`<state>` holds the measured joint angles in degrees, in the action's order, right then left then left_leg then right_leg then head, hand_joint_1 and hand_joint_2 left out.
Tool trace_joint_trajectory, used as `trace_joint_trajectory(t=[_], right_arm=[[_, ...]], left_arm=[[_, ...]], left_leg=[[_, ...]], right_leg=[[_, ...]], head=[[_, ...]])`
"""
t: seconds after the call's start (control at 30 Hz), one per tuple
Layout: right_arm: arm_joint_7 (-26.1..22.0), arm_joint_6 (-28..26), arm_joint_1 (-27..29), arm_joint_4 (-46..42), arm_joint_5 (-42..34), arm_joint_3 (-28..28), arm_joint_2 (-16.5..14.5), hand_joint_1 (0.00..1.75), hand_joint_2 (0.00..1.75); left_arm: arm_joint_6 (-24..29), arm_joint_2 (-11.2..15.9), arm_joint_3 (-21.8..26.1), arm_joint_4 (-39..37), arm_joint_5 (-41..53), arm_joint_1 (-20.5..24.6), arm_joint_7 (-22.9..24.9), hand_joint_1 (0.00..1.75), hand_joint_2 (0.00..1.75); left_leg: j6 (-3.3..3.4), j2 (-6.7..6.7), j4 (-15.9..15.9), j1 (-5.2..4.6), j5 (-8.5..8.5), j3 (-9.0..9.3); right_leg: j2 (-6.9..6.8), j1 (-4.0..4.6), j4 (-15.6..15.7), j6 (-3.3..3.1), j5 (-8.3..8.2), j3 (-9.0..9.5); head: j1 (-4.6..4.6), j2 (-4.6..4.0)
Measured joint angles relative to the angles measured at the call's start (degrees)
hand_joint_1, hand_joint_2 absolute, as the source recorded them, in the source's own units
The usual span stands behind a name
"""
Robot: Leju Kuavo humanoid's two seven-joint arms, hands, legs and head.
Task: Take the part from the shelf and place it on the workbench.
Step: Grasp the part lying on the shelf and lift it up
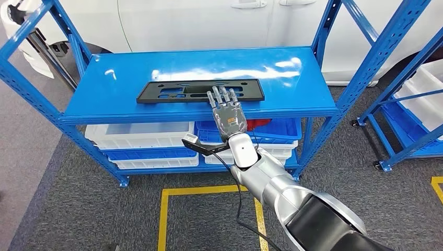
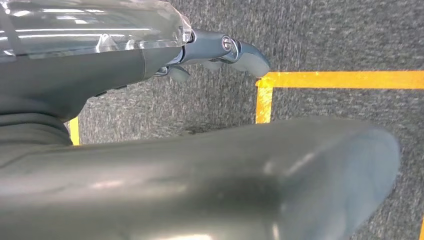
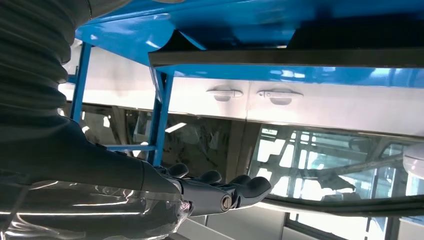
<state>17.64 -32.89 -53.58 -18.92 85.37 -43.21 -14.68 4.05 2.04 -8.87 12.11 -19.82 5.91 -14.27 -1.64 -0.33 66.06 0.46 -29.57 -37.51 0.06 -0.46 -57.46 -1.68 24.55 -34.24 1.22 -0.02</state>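
Note:
A long flat black part (image 1: 183, 92) with cut-outs lies along the front of the blue shelf's top board (image 1: 120, 73). My right hand (image 1: 227, 112) reaches over the shelf's front edge, its fingers (image 1: 222, 97) stretched out flat above the right half of the part, holding nothing. In the right wrist view the straight fingers (image 3: 235, 190) are apart from the part's dark edge (image 3: 300, 57), with a gap between them. My left hand (image 2: 100, 75) hangs over the grey floor, its fingers (image 2: 235, 50) and thumb apart and nothing in them.
White and blue bins (image 1: 141, 138) fill the lower shelf, with something red (image 1: 258, 124) in one. A white car (image 1: 209, 21) stands right behind the shelf. A second blue rack (image 1: 412, 99) with white bins is at the right. Yellow tape (image 1: 172, 196) marks the floor.

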Motion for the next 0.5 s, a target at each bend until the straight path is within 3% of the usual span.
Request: trace_joint_trajectory(t=[0.07,0.1,0.13,0.2,0.27,0.4,0.47,0.5], right_arm=[[0.0,0.0,0.0,0.4,0.0,0.0,-0.1,0.0,1.75],[0.0,0.0,0.1,0.6,0.0,0.0,-0.1,0.0,1.75],[0.0,0.0,0.1,0.8,0.0,0.0,-0.2,0.0,1.75],[0.0,0.0,0.1,1.1,0.0,0.0,-0.2,0.0,1.75],[0.0,0.0,-0.1,1.2,0.0,0.0,-0.3,0.0,1.75],[-0.2,0.0,-0.4,1.6,-0.1,0.0,-0.5,0.0,1.75],[-0.3,0.0,-0.4,1.7,-0.2,0.0,-0.5,0.0,1.75],[-0.3,0.0,-0.4,1.7,-0.2,0.0,-0.5,0.0,1.75]], left_arm=[[0.0,0.1,0.0,0.0,0.0,-0.1,0.0,0.0,0.0],[0.0,0.1,0.0,0.0,0.0,-0.2,0.0,0.0,0.0],[0.0,0.1,0.0,0.0,0.0,-0.2,0.0,0.0,0.0],[0.0,0.2,0.0,-0.1,0.0,-0.2,0.0,0.0,0.0],[0.0,0.2,0.0,-0.1,0.0,-0.1,0.0,0.0,0.0],[0.0,0.2,0.0,-0.2,0.0,-0.2,0.0,0.0,0.0],[-0.1,0.2,0.0,-0.2,0.0,-0.1,0.0,0.0,0.0],[-0.1,0.2,0.0,-0.2,0.0,-0.1,0.0,0.0,0.0]], left_leg=[[-0.53,0.0,7.1,0.33,-2.43,-3.72],[-0.71,0.01,8.3,0.48,-2.19,-4.56],[-0.83,0.01,7.0,0.64,-0.75,-4.14],[-0.92,0.03,-0.8,0.91,3.52,-0.65],[-0.54,-0.01,-7.0,0.79,5.65,2.35],[0.98,-0.13,-8.4,0.58,5.68,2.69],[1.71,-0.09,-8.6,0.67,5.78,2.82],[1.96,-0.05,-8.7,0.63,5.76,2.85]], right_leg=[[0.0,0.02,0.0,-0.07,0.1,0.07],[0.01,0.01,-0.1,-0.04,0.17,0.12],[0.05,-0.02,-0.1,0.05,0.28,0.24],[0.12,-0.09,-0.2,0.39,0.64,0.61],[0.2,0.06,-0.4,0.96,0.94,0.66],[0.25,0.11,-0.7,2.24,1.27,0.32],[0.23,0.03,-4.0,2.68,3.4,-1.13],[0.21,-0.02,-7.5,2.76,5.19,-2.78]], head=[[0.0,0.0],[0.0,0.0],[0.0,0.0],[0.0,0.0],[0.0,0.01],[-0.02,0.0],[-0.01,0.0],[-0.02,0.0]])
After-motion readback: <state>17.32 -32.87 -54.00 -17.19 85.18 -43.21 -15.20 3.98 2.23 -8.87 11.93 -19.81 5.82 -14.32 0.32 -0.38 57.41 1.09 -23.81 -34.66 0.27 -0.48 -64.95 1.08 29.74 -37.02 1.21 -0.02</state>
